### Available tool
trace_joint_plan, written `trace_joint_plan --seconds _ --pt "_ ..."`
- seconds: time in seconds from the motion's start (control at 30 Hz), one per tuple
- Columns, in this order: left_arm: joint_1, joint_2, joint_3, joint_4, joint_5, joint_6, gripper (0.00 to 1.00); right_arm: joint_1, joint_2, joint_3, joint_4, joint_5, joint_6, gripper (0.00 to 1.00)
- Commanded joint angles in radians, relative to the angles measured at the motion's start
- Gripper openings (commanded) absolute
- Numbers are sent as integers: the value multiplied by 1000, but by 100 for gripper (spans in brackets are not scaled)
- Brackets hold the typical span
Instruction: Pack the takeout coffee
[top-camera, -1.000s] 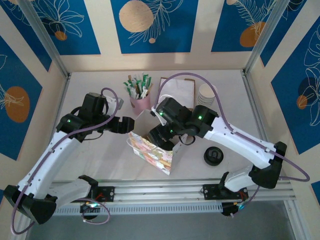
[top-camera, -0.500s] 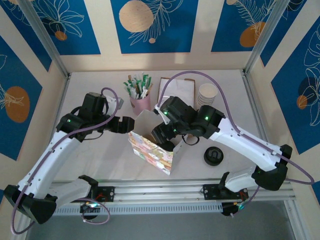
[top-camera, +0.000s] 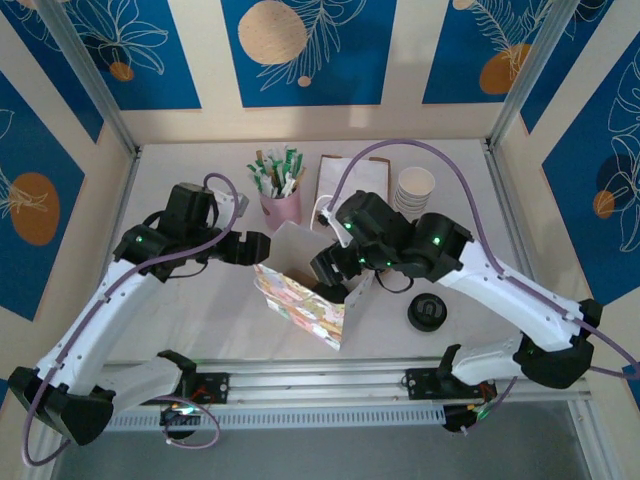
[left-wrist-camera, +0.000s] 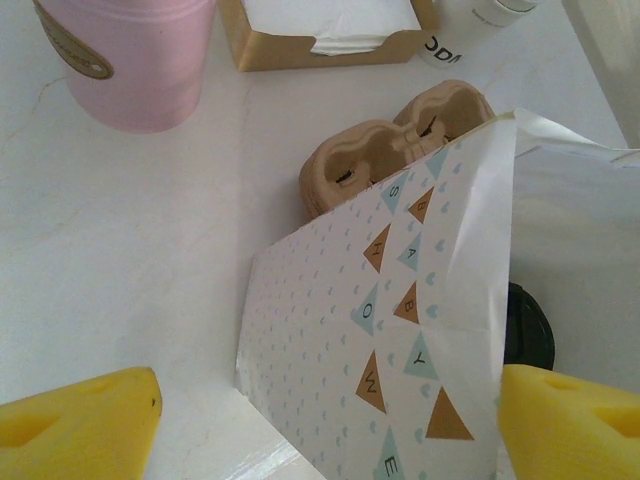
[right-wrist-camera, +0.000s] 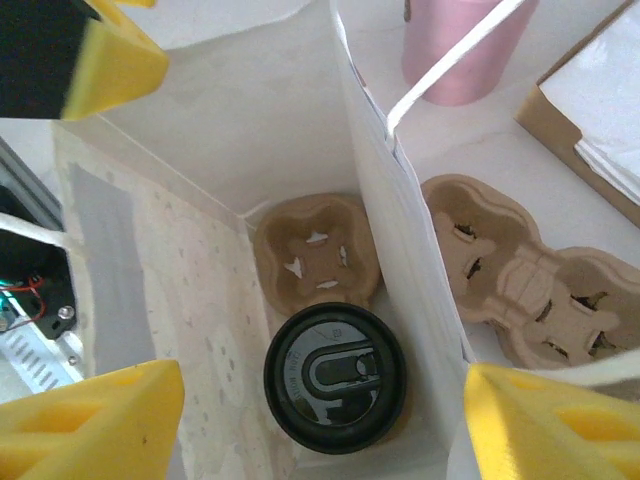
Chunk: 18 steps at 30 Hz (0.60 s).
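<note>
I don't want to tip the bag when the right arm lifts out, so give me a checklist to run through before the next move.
1. The pale paper cup with a black plastic lid is down inside the patterned white paper bag: ok.
2. Cup fully seated in the brown pulp carrier: cannot tell.
3. The right hand is open, pads apart from the lid: ok.
4. Bag standing, mouth open: ok.
5. The left hand steadying the bag: not ok, open, not clamped on it.

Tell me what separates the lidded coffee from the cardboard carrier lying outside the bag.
The paper bag's white side wall stands between the takeout coffee and the loose carrier, seen in the right wrist view.
</note>
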<state>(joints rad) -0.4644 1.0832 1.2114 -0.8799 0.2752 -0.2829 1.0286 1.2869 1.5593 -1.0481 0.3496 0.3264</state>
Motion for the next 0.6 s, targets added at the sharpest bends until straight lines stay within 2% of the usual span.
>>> trace_joint_plan --seconds 0.0,0.2,0.3,0.4,0.57 --pt "-17 1 34 -8 -11 -16 86 8 -60 7 45 -28 -5 74" --pt "-19 0 38 5 10 -21 87 11 -172 -55 181 -34 -60 77" --pt "-19 -3 46 18 32 -25 94 10 -249 -107 303 -32 -101 79" --pt "-19 -7 61 18 20 -24 99 9 -314 -151 395 12 -135 79" --pt "-19 -37 85 36 -10 -39 100 -13 -388 -212 493 113 -166 81"
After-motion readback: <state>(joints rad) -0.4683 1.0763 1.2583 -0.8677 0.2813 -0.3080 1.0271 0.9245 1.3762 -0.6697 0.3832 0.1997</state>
